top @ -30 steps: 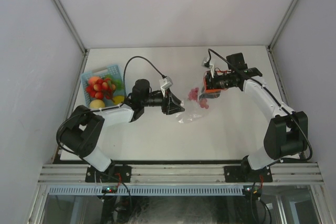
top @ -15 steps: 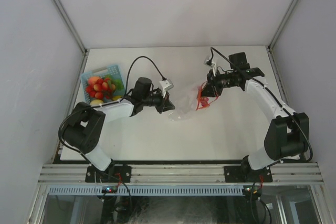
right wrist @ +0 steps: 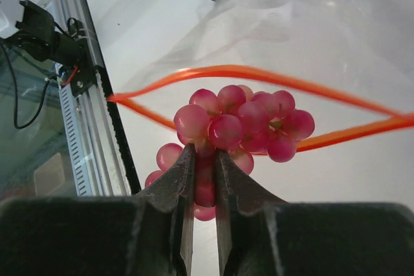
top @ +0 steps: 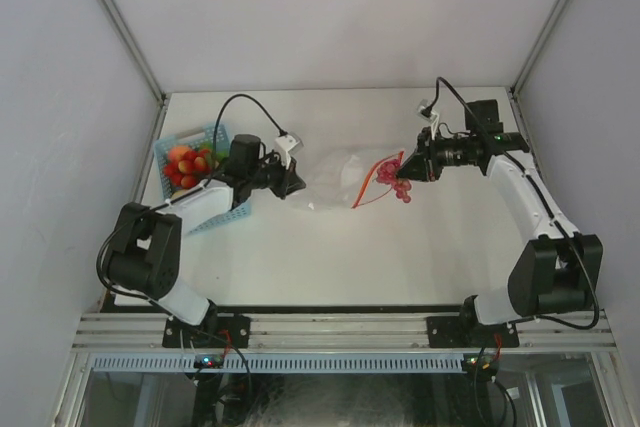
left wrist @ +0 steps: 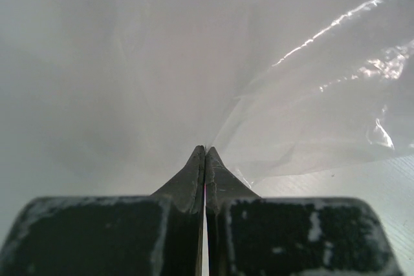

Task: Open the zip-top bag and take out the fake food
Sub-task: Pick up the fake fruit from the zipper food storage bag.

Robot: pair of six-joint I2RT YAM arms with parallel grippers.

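Observation:
The zip-top bag (top: pixel 335 179) is stretched out clear between my two grippers, its red-orange zip strip (top: pixel 378 171) gaping in a loop at the right end. My left gripper (top: pixel 293 185) is shut on the bag's left end; in the left wrist view the fingertips (left wrist: pixel 205 150) pinch the plastic film (left wrist: pixel 291 95). My right gripper (top: pixel 402 175) is shut on a pink grape bunch (top: pixel 406 190), one piece of the fake food, just outside the bag's mouth. In the right wrist view the grapes (right wrist: pixel 239 117) sit in front of the zip strip (right wrist: pixel 259 74).
A light-blue slotted basket (top: pixel 212 131) stands at the left, beside the left arm, with more fake food (top: pixel 192 163) in red, orange, green and yellow inside it. The table's frame rail (right wrist: pixel 77 140) shows in the right wrist view.
My left gripper has shut on the bag and pulled it left toward the basket. The right gripper has moved slightly right with the grapes, and the bag is now drawn out.

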